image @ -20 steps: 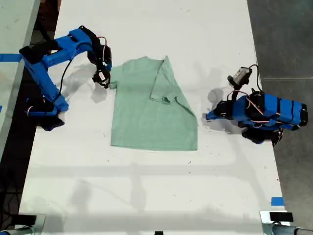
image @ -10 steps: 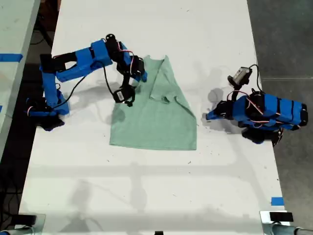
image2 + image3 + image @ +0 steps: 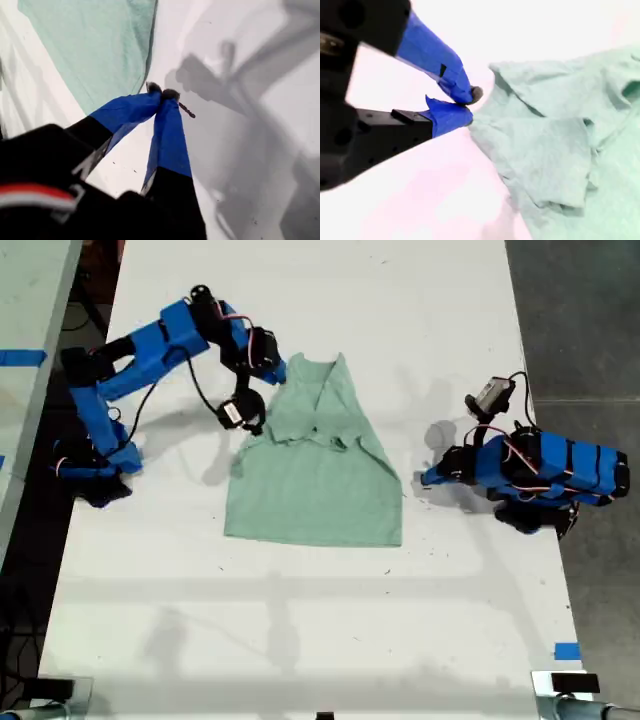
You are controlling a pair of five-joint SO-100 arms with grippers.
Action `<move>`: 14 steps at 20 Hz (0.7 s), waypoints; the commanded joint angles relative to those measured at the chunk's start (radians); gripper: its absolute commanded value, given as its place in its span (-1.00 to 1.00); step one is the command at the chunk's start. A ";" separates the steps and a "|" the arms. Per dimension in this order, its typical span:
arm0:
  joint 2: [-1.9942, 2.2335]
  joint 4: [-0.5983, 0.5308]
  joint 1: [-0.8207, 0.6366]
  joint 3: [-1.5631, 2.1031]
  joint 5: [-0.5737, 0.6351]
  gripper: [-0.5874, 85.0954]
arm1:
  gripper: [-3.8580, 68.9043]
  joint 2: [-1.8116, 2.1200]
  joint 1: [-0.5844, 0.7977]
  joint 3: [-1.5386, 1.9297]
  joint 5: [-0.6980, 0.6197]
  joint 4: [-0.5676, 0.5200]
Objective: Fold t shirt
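Observation:
The pale mint-green t shirt [image 3: 320, 485] lies flat on the white table [image 3: 300, 620], with both sleeves folded in over its upper part. My second gripper [image 3: 246, 421] hovers at the shirt's edge on the exterior view's left. Its jaws [image 3: 465, 103] look shut, with no cloth between them, and the rumpled folded sleeve [image 3: 545, 160] lies just beside them. My first gripper [image 3: 426, 478] rests low on the table at the exterior view's right, a little off the shirt's hem side. It is shut on nothing [image 3: 162, 93], and the shirt's corner [image 3: 100, 45] lies just beyond its tips.
Dark floor [image 3: 580, 320] runs along the table's edge on the exterior view's right. A strip of blue tape [image 3: 566, 650] marks that edge lower down. The first arm's base [image 3: 545, 480] sits by that edge, and the second arm's base [image 3: 90, 460] by the opposite one.
My second gripper carried the sleeve from the shirt's outer edge inward over the body, then drew back to the edge, leaving the sleeve folded in. The first arm has not moved.

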 commanded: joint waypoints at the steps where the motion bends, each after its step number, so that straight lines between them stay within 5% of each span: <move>1: 0.520 -0.028 0.000 0.207 -0.012 -0.99 | -0.87 0.012 -0.011 0.055 -0.017 -0.023; 7: 1.516 -0.511 0.272 1.582 -0.310 -0.99 | -0.87 0.012 -0.008 0.057 -0.012 -0.023; 10: 1.947 -0.462 0.345 1.948 -0.376 -0.99 | -0.87 0.012 -0.006 0.057 -0.008 -0.023; 14: 1.940 -0.451 0.291 2.026 -0.298 -0.99 | -0.87 0.012 -0.003 0.057 0.006 -0.018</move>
